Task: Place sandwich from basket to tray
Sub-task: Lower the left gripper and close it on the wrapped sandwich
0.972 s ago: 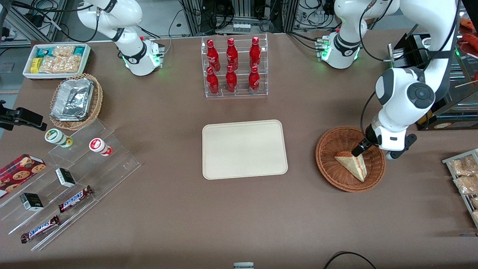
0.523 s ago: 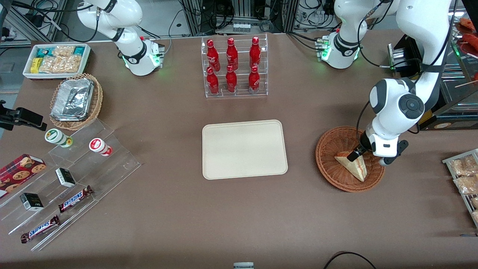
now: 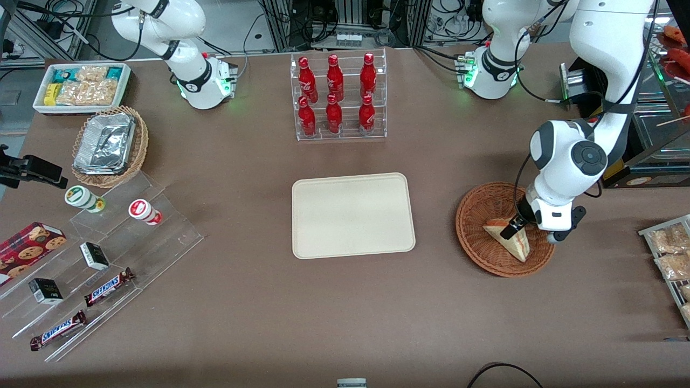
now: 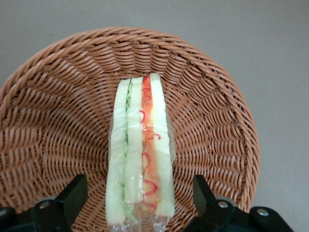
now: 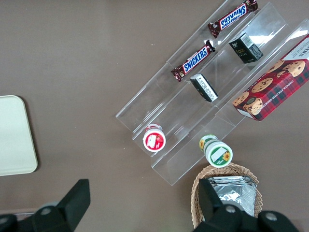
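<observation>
The clear-wrapped sandwich point(image 3: 512, 240) lies in the reddish-brown wicker basket point(image 3: 477, 245) toward the working arm's end of the table. In the left wrist view the sandwich point(image 4: 141, 154) shows its pale bread with red-orange and green filling, resting in the basket point(image 4: 53, 121). My left gripper point(image 3: 509, 230) is down in the basket over the sandwich; its fingers point(image 4: 72, 193) stand open, one on each side of the sandwich, apart from it. The cream-beige tray point(image 3: 353, 215) lies flat at the table's middle with nothing on it, and its corner shows in the right wrist view point(image 5: 14, 135).
A clear rack of red bottles point(image 3: 337, 97) stands farther from the front camera than the tray. Packets on a rack point(image 3: 671, 253) lie beside the basket at the table's edge. A tan basket with foil containers point(image 3: 110, 145), a white snack bin point(image 3: 81, 86) and stepped shelves with snacks point(image 3: 97, 269) lie toward the parked arm's end.
My left gripper has come down into the basket and shifted a little nearer the front camera, onto the sandwich. The sandwich and basket have not moved.
</observation>
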Robot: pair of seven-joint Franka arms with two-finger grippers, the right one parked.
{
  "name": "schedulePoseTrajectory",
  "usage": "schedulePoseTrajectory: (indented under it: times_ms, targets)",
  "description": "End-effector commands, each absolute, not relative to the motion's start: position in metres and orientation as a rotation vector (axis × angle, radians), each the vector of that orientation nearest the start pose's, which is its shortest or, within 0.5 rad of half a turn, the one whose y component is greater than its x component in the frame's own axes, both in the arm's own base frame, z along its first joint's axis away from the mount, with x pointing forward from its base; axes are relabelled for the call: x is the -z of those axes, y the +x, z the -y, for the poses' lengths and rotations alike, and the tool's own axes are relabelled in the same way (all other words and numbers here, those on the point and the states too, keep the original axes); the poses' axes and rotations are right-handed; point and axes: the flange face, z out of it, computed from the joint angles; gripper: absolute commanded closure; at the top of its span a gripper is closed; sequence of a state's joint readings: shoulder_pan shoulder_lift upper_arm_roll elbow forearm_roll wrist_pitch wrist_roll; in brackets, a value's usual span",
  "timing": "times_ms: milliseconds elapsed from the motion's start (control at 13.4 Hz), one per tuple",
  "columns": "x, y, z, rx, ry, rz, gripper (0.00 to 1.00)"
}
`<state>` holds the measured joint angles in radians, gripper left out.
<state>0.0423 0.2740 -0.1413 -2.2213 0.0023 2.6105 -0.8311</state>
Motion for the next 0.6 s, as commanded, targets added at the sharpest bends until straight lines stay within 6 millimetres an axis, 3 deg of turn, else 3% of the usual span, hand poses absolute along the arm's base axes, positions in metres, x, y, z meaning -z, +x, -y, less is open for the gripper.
schedulePoseTrajectory:
  times_ms: [0,75,299,523]
  targets:
    - [-0.256,0.564,0.056,0.159,-3.003,1.186,0.86]
    - [-0.256,0.564,0.057,0.162,-3.005,1.171,1.0]
    - [-0.265,0.565,0.06,0.173,-3.013,1.149,1.0]
    - [-0.314,0.585,0.072,0.151,-3.014,1.106,1.0]
